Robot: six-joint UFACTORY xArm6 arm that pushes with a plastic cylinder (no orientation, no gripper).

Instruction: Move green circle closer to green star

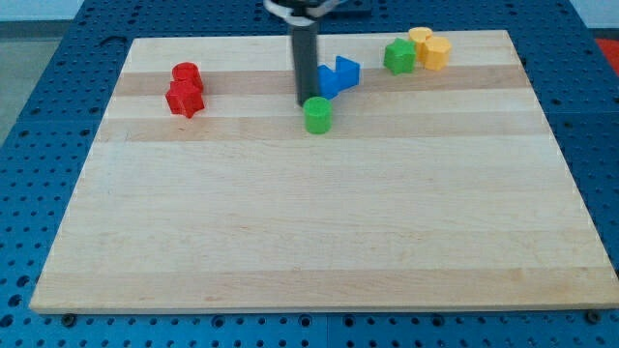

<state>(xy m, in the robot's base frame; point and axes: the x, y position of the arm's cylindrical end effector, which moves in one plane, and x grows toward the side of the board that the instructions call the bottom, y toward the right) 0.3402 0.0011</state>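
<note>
- Green circle (316,115): sits near the desk's middle toward the view's top, on the pale band just below the darker stripe. It stands alone, touching no other block as far as can be told.
- Tip (306,103): the rod's lower end stands just beside the circle, at its upper-left edge; contact looks likely but cannot be confirmed.
- Hand: the arm carries none, only the straight rod, so there is nothing to open or close and nothing is gripped.
- Green star (398,55): lies up and to the view's right of the circle, well apart from it, touching or nearly touching the yellow blocks (428,46).
- Blue blocks (336,75): two of them, between circle and star, just right of the rod; exact shapes unclear. They sit close to the straight path.
- Red blocks (184,90): two, well off at the view's left, not concerned.
- Desk (309,232): wooden board; the lower half carries nothing.
- Progress, as judged: the gap remains wide, so the main travel is still to do.
- Remaining: the tip stands on the circle's upper-left, which suits a push rightward and downward rather than up; some repositioning seems needed.
</note>
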